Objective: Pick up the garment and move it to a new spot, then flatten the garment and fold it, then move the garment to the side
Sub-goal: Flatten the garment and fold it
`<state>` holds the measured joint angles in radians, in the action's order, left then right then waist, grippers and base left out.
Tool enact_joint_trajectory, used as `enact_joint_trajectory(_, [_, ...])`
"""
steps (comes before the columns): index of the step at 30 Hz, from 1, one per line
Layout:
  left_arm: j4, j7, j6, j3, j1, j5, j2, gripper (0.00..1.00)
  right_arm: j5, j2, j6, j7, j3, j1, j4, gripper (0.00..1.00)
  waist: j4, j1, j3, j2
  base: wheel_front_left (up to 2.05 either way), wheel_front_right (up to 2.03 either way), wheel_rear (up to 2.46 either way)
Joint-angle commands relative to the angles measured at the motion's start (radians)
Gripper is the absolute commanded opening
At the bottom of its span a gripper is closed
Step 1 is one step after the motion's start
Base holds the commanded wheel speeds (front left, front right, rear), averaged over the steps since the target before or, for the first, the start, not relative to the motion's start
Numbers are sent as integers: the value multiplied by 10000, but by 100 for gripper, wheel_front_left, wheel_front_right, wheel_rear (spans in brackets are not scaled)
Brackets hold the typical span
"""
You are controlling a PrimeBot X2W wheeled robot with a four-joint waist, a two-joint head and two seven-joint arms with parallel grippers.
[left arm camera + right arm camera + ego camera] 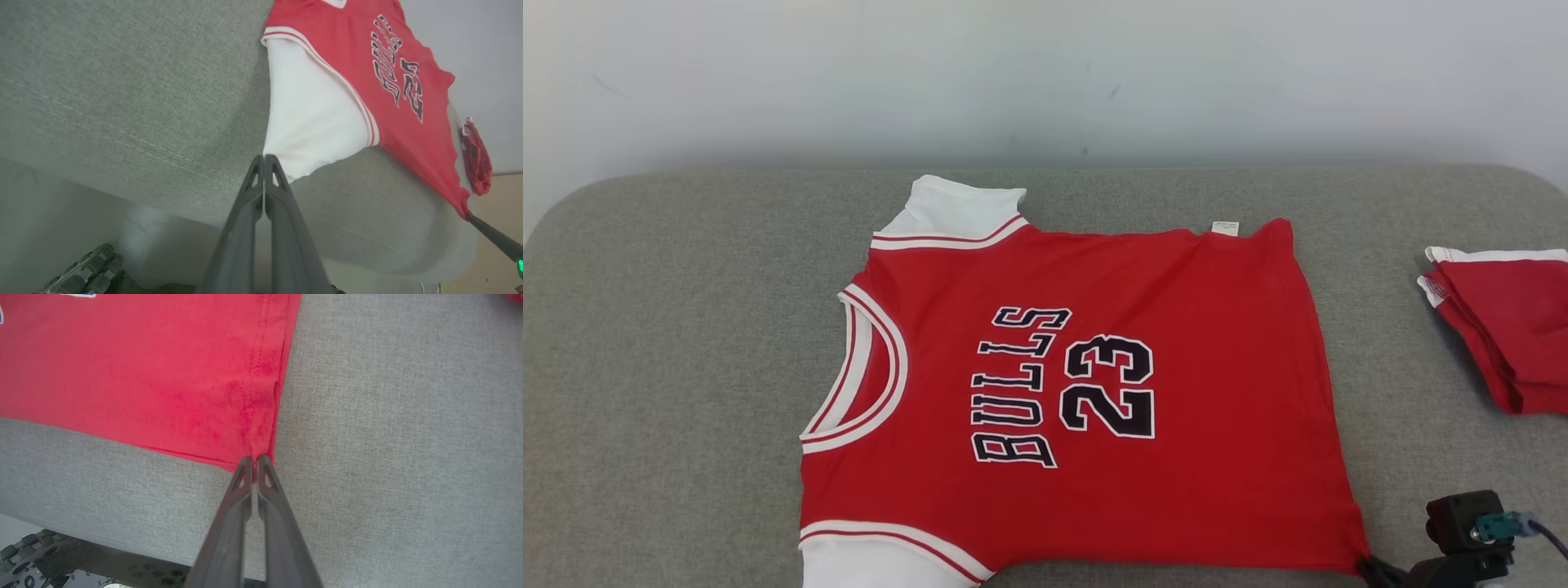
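Observation:
A red jersey [1111, 392] with "BULLS 23" on its chest and white sleeves lies spread flat on the grey padded table [686, 367], collar to the left. My right gripper [254, 459] is shut on the jersey's near right hem corner [261, 449]; it shows at the bottom right of the head view [1365, 562]. My left gripper [264, 158] is shut at the tip of the near white sleeve [310, 118], which hangs at the table's front edge, with a sliver of white cloth between its fingers.
A second red garment [1511, 327], folded, lies at the table's right edge. A pale wall [1045, 82] stands behind the table. The table's rounded front edge [163, 204] drops to the floor below my grippers.

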<state>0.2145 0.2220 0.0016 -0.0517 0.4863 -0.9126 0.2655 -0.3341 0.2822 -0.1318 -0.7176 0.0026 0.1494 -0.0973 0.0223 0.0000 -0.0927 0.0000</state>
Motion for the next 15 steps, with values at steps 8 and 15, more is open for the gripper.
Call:
enact_joint_trajectory(8, [1680,-502,-745,158,-784,-1594,-882,0,143,-359,26,665,-458,-172,-502,0,-22,0,-90,0,0,0,0])
enact_joint_trajectory(15, [872,-833,-976,-156,-2997,-1443,-1193,0,41,-620,26,1160,-279,-891,-284,0,-95,0,-115,0,0,0,0])
